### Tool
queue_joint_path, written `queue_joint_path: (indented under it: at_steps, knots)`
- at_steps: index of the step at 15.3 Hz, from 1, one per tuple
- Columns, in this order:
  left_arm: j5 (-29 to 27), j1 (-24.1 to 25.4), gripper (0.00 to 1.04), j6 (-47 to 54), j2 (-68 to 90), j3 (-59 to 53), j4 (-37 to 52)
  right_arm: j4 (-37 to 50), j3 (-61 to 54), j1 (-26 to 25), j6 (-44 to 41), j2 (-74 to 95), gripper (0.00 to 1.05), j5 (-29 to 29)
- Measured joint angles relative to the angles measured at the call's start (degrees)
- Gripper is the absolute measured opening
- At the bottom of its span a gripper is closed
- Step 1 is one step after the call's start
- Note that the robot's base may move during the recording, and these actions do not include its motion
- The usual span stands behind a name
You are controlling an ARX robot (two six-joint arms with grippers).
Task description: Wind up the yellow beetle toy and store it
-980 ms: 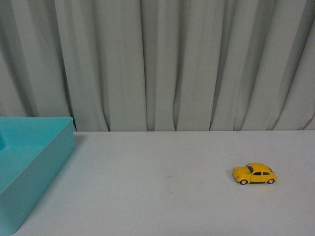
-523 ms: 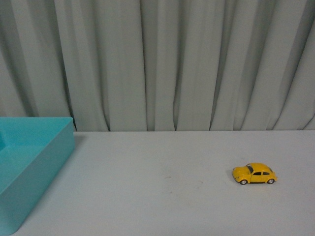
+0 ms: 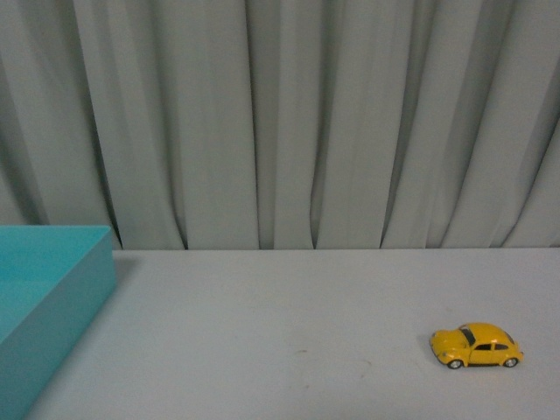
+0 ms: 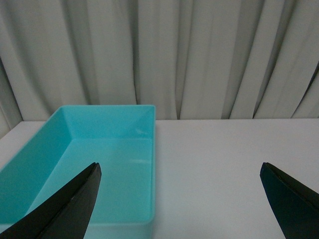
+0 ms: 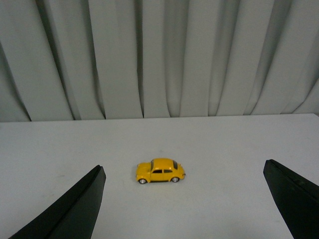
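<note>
yellow beetle toy (image 3: 475, 346) is seen on its wheels, well apart from teal bin (image 3: 61, 315). left gripper (image 4: 179, 169) and right gripper (image 5: 184, 167) are held spread wide.

Left pincer (image 4: 178, 166), right pincer (image 5: 184, 164) (both agape)

One yellow toy car (image 3: 475, 346), near right. One turquoise bin (image 3: 74, 302), near left. One white desk (image 3: 262, 332). One grey curtain (image 3: 262, 122), far side. Two grippers: left gripper (image 4: 179, 166), right gripper (image 5: 184, 165); two dark fingers (image 4: 65, 209) each.
</note>
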Motion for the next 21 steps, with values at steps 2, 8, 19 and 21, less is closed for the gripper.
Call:
queue_joint_path:
  at_steps: [2, 8, 19, 21]
  knots:
    - [0.0, 0.0, 0.98, 0.0, 0.0, 0.0, 0.0, -0.1, 0.0, 0.0, 0.0, 0.0, 0.98, 0.0]
    - [0.0, 0.0, 0.98, 0.0, 0.0, 0.0, 0.0, 0.1, 0.0, 0.0, 0.0, 0.0, 0.98, 0.0]
    - [0.0, 0.0, 0.98, 0.0, 0.0, 0.0, 0.0, 0.0, 0.4, 2.8, 2.1, 3.0, 0.98, 8.3]
    - [0.0, 0.0, 0.98, 0.0, 0.0, 0.0, 0.0, 11.3, 1.9, -4.3, 2.9, 15.6, 0.98, 7.2]
